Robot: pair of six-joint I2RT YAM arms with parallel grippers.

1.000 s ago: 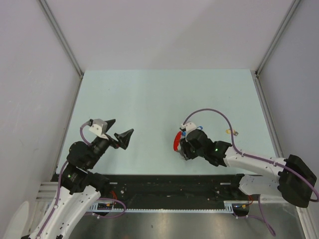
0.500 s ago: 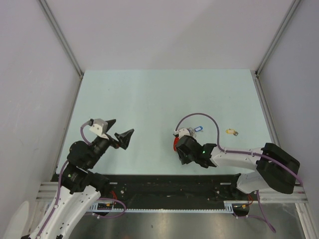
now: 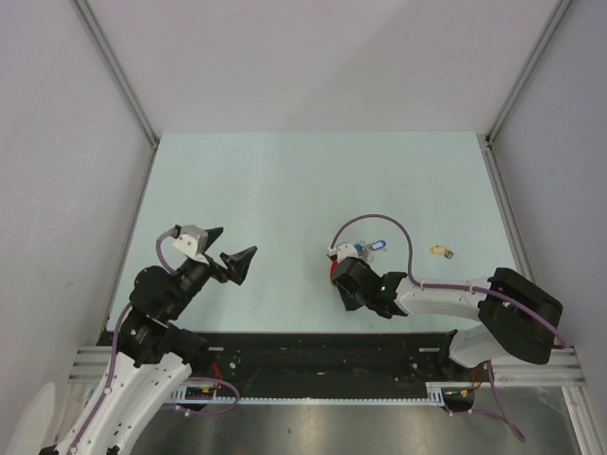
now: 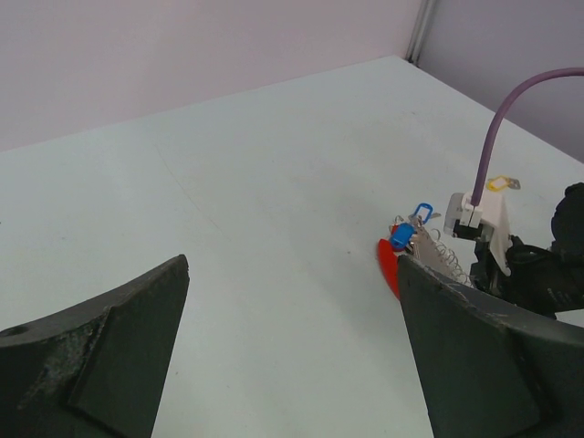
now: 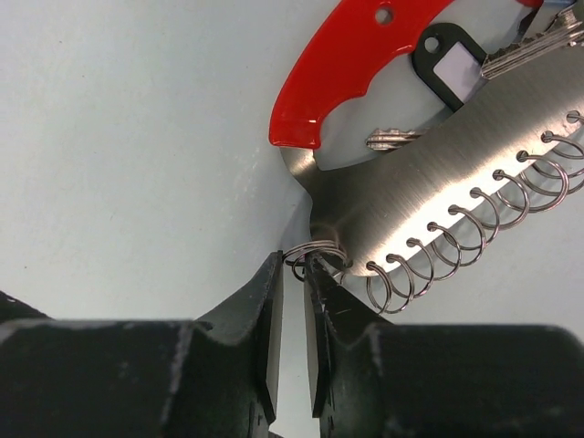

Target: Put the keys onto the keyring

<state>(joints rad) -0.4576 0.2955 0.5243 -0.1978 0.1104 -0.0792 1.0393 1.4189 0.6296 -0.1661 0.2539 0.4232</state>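
Keyring (image 5: 411, 182) lay on the table (image 3: 285, 180) under the right gripper (image 5: 294, 265), whose narrow jaws flanked its ring (image 5: 321, 248); we could not tell if they gripped. Left gripper (image 3: 232, 243) hung wide, empty. We judged ring-securing underway; next calls for lifting, then fetching the yellow key (image 3: 439, 251), well apart.

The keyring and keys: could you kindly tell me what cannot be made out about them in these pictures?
Right wrist view: whether the right tool truly grips the thin ring is unclear; a key blade runs off the right edge.
Top view: the right tool covers much of the keyring; a red sliver, a blue tag and silver keys show.
Top view: the yellow key is too small for detail.
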